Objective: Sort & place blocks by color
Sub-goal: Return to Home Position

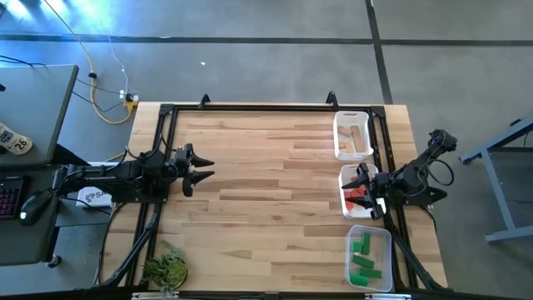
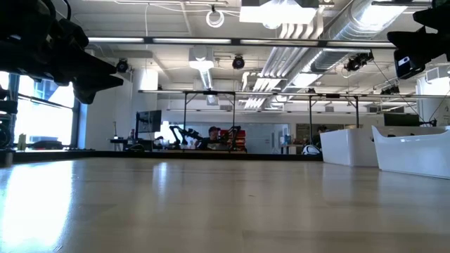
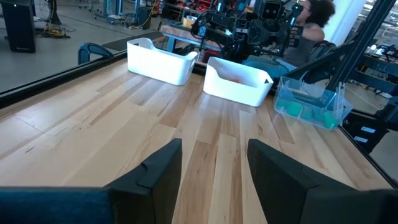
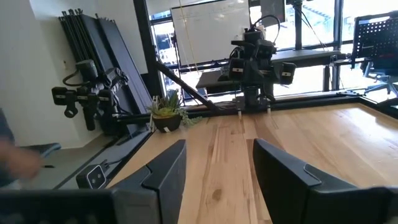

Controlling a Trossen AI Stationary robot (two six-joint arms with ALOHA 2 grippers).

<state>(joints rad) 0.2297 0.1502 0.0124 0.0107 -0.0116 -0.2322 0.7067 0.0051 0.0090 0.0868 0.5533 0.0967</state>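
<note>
The blocks lie sorted in three trays along the table's right edge. Tan ones are in the far white tray (image 1: 353, 133). Red blocks (image 1: 356, 195) are in the middle white tray (image 3: 237, 81). Green blocks (image 1: 364, 258) are in the near clear tray (image 3: 311, 102). My right gripper (image 1: 360, 188) hovers open over the middle tray, pointing level toward the table's left, with nothing between its fingers (image 4: 214, 168). At the table's left edge my left gripper (image 1: 200, 169) is open too, level and empty (image 3: 214, 171), above the bare wood.
A small potted plant (image 1: 165, 268) stands at the near left corner. A black frame (image 1: 166, 112) runs round the table's edge. A person (image 3: 311, 18) is beyond the table's right side. Bare wood (image 1: 266, 192) lies between the two arms.
</note>
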